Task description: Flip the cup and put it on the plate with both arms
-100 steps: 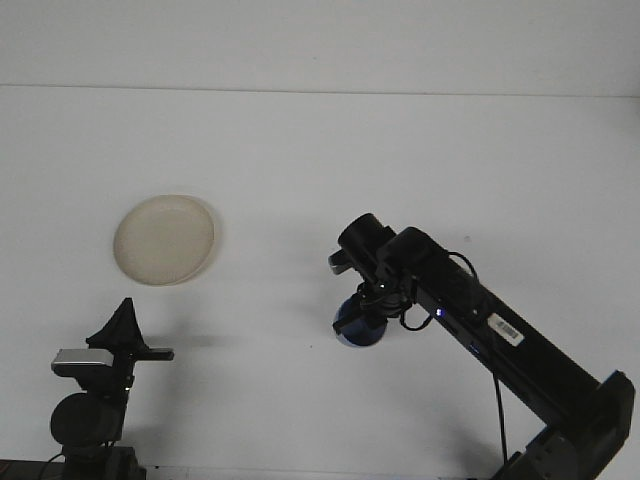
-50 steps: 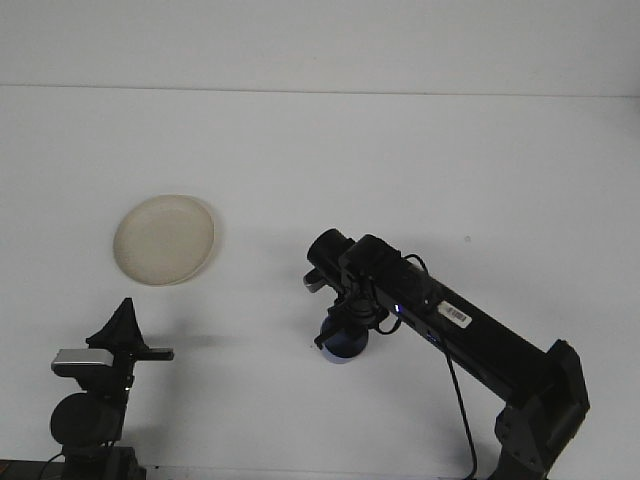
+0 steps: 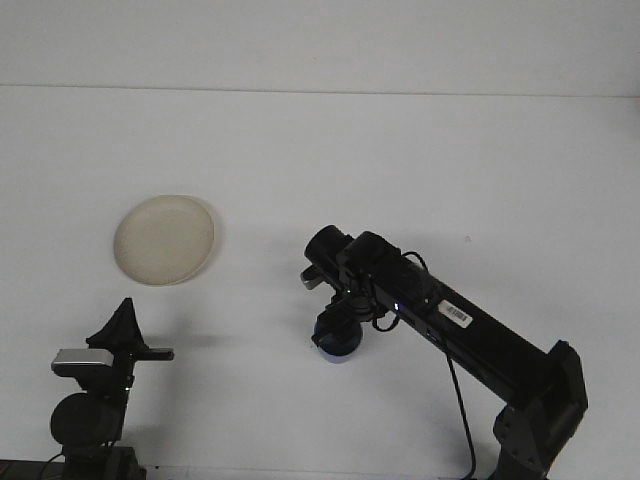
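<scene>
One cup [image 3: 337, 338], one plate [image 3: 164, 239]

open table between cup [image 3: 334, 338] and plate [image 3: 164, 239], nothing between

A plain white table [image 3: 420, 150] is filling nearly the whole view, its surface matte and unmarked apart from one tiny dark speck [image 3: 466, 238] sitting right of the table's middle. Along the table's far edge, a pale wall [image 3: 320, 40] is running straight across the top, meeting the tabletop in a thin grey line.
</scene>
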Motion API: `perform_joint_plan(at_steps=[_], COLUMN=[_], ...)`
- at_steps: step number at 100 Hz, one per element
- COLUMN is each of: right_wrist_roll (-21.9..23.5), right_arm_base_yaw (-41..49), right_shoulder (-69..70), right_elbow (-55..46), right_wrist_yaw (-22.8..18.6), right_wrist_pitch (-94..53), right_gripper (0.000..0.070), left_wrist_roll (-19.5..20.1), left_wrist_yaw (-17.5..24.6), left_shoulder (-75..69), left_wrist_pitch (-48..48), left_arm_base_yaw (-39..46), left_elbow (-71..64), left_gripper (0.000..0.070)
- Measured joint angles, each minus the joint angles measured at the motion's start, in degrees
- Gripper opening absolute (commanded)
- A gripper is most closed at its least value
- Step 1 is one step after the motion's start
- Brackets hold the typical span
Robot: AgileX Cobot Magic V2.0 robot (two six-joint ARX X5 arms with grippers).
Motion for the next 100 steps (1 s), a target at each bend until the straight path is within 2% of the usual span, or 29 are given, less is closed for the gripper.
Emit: perform_joint_plan(at_steps=[15,33,54,78,100], right_wrist_roll=[0.0,-0.24,-2.97,-5.75,-6.93], right_arm_base_yaw=[0.0,-0.04,-3.61,-15.45,-27.95], right_shoulder=[0.0,-1.05,-6.27,-9.33,-14.05], right_elbow=[5.01,9.4,10.47,10.29,4.81], right_wrist_yaw=[0.0,0.02,0.15,-0.2,-2.4], right_wrist_pitch=[-1.38,-1.4,-1.42,-1.42,-1.42], right_gripper=[0.0501,0.0501,0.0501,0.05,0.0499], left_wrist_roll=[0.0,0.0,0.0,0.0,0.0], left_wrist_yaw=[-0.02,0.0,0.0,-0.02,-0.02], left_shoulder=[0.0,0.0,0.0,0.0,0.0], left_wrist_pitch=[0.0,-0.02,0.0,-0.02,-0.02], left_arm_base_yaw=[0.0,0.0,0.0,0.0,0.0], left_elbow=[0.0,0.0,0.0,0.0,0.0], left_gripper=[0.0011,0.0011,0.0011,0.0011,0.0011])
